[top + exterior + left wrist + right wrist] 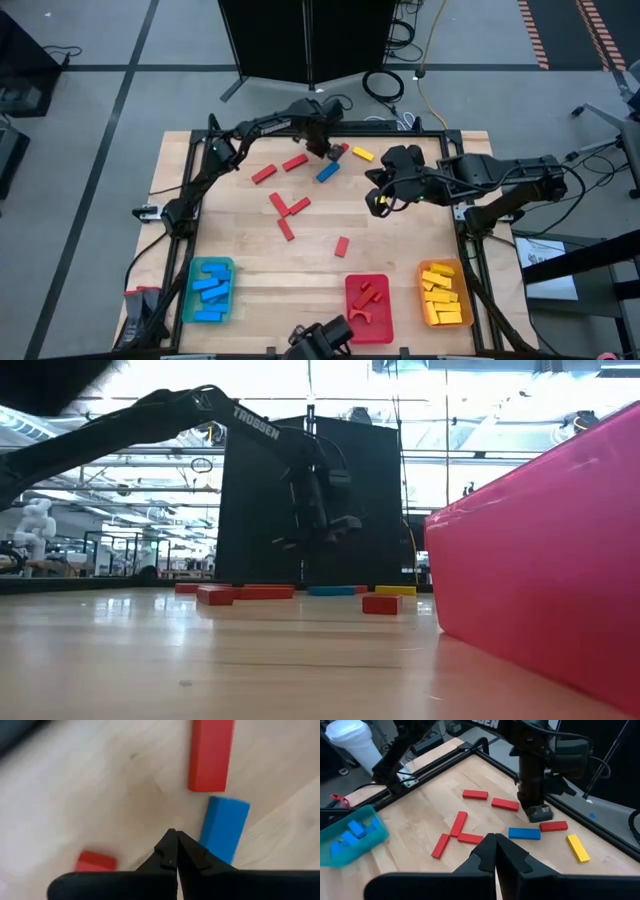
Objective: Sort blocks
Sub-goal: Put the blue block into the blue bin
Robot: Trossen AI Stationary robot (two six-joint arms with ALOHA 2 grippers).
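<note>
High view, left to right: blue tray, loose blocks, red tray, yellow tray on the wooden table [240,250].
Blue tray [190,290]: near-left corner, holding blue blocks [211,290].
Left gripper [322,146]: at the far middle of the table, hanging above the wood with its fingers [169,851] pressed together and nothing between them; from the left wrist a blue block [224,834] lies just beside the tips.
Loose red blocks [290,206]: several bars scattered across the far-middle of the table, three of them touching in a small cluster, one [341,246] lying alone nearer the trays.
Blue block on the table [327,173]: just near-side of the left gripper, with a red bar [553,826] beside it.
Loose yellow block [362,154]: far side, between the two grippers.
Red tray [368,318]: near-middle edge, holding red pieces [367,296], some arch-shaped.
Right gripper [378,200]: right of the table's centre, raised over the wood, fingers [492,851] closed with nothing held.
Yellow tray [470,301]: near-right corner, piled with yellow blocks [440,290].
</note>
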